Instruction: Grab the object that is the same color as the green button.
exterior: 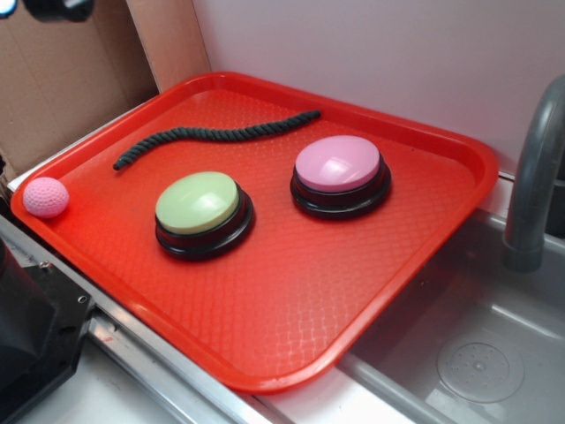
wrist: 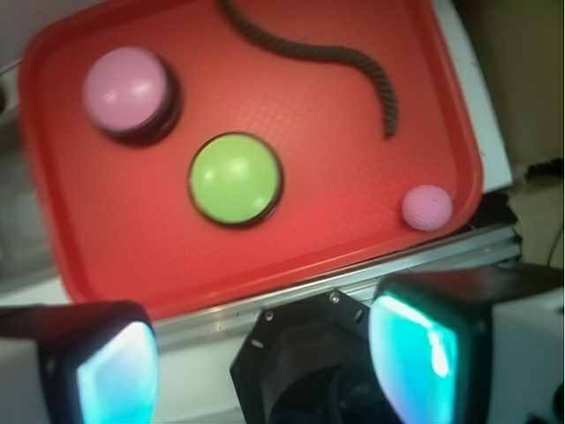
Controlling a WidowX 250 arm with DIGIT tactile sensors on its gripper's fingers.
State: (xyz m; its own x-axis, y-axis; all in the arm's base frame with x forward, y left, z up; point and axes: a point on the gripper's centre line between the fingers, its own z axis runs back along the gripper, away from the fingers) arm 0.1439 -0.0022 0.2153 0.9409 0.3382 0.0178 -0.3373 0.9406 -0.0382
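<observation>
The tool (wrist: pixel 265 353) hangs spread and empty, well apart from the rope (exterior: pixel 216 134) lying at the tray's (exterior: pixel 424 230) far side, so its fingers may slide off this thin, round rope or drift toward the green button (exterior: pixel 199 202).

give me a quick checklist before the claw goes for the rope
1. Rope in plain view on the tray, nothing on it: ok.
2. Rope apart from the green button: ok.
3. Pink ball clear of the rope, at the tray's rim: ok.
4. Claw open, holding nothing: ok.
5. Claw over the rope: not ok, it hangs off the tray's edge.
6. Rope's stiffness: cannot tell.
</observation>
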